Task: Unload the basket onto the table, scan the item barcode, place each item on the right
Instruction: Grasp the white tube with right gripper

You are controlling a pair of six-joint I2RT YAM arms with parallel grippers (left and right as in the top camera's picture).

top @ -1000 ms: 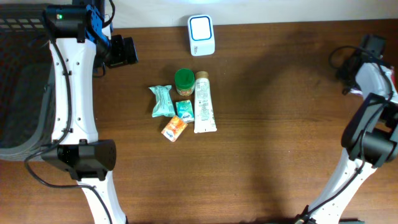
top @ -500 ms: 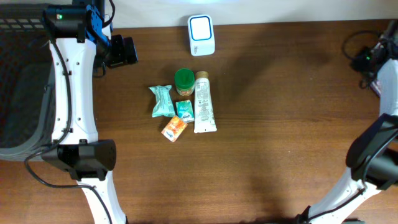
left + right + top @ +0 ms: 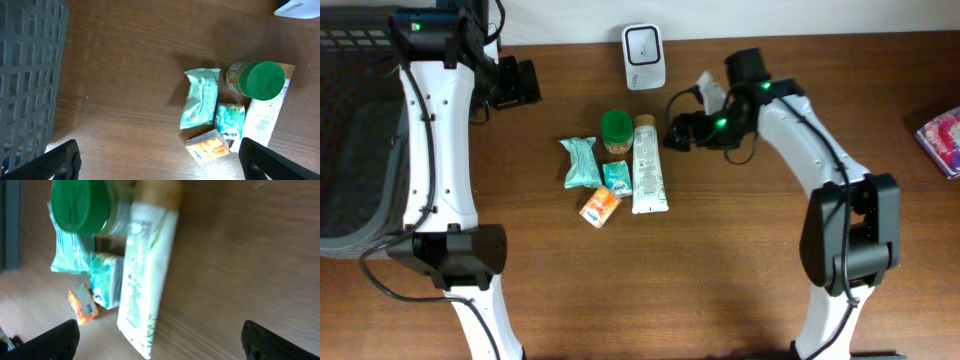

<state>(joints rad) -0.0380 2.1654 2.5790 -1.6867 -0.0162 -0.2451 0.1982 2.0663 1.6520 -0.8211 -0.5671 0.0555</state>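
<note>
Release over, my right arm now hangs mid-tabletop instead of at the right edge where the pink packet lies, jaws wide apart just beside the white tube, likely my next item for the scanner; left jaws gape too.

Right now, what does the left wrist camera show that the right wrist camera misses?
Only the left wrist view: the dark mesh basket along the left edge and a corner of the white scanner at the top right. Only the right wrist view: the bottom end of the white tube, which the left view cuts off. Both: the tube, green-lidded jar, teal pouch, teal box and orange box, clustered on the wooden table.
</note>
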